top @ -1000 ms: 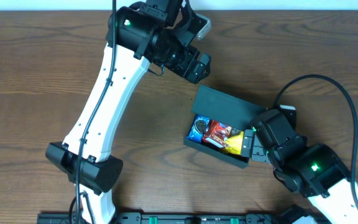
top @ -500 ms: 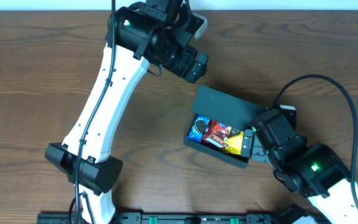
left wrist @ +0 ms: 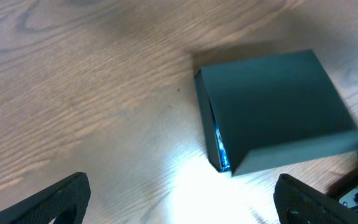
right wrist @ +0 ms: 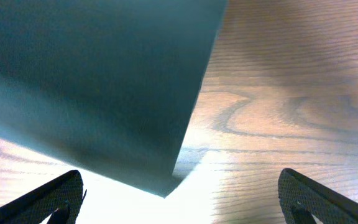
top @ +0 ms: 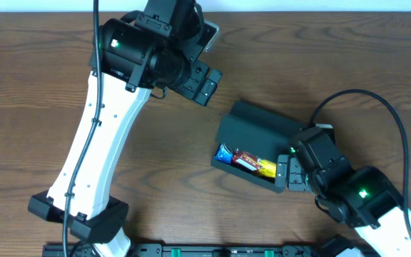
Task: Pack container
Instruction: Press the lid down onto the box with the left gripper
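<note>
The tabletop [top: 27,86] is bare brown wood, with its far edge running along the top of the overhead view. Wide open room lies to the left of and beyond the container [top: 255,135]. The dark teal container sits right of the middle, turned at a slant. Its lid [left wrist: 272,99] tilts low over the box, leaving only a narrow strip open on the near-left side. In that strip, blue, red and yellow snack packets [top: 252,162] show.

The right side is more crowded: the right arm [top: 355,193] and its looping black cable [top: 398,128] fill the space from the container's near-right corner outward.

The left claw [top: 204,81] hangs up and to the left of the container, apart from it. It is released, fingers spread wide over bare wood with nothing between them. Its camera sees the container ahead and to the right.

The right claw [top: 285,175] sits just at the container's near-right corner, also released and spread wide. In its camera, the lid's corner points down between the fingers [right wrist: 48,199]. Whether the claw touches the box cannot be told.
</note>
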Robot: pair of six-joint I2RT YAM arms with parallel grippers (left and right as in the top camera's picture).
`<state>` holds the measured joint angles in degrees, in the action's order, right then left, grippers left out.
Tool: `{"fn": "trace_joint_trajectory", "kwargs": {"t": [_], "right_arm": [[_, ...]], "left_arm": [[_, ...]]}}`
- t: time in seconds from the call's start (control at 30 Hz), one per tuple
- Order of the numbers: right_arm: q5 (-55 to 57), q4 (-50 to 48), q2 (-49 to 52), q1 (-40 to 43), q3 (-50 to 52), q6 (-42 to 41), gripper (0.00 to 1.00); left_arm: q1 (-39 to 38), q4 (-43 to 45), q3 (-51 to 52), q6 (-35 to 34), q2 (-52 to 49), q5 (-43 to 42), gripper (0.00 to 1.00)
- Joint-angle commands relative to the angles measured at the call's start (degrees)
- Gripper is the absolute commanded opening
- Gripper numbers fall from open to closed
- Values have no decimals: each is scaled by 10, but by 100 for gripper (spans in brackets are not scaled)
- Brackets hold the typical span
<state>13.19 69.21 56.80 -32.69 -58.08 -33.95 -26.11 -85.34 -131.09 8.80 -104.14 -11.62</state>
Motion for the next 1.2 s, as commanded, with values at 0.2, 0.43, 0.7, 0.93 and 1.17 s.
{"fn": "trace_joint_trajectory", "kwargs": {"t": [0.2, 0.43, 0.7, 0.93, 1.17], "right_arm": [[-19, 51, -95, 3, -51, 21, 99], [-6, 108, -104, 4, -44, 4, 99], [16, 85, -103, 4, 23, -98, 99], [14, 0, -103, 4, 122, -150, 99], [14, -63, -82, 4, 180, -153, 99]], "left_arm": [[-1, -27, 4, -3, 2, 32, 95], [4, 19, 127, -3, 2, 32, 95], [31, 148, 310, 19, 2, -19, 95], [21, 203, 365, -21, 2, -20, 96], [-15, 205, 365, -24, 2, -54, 95]]}}
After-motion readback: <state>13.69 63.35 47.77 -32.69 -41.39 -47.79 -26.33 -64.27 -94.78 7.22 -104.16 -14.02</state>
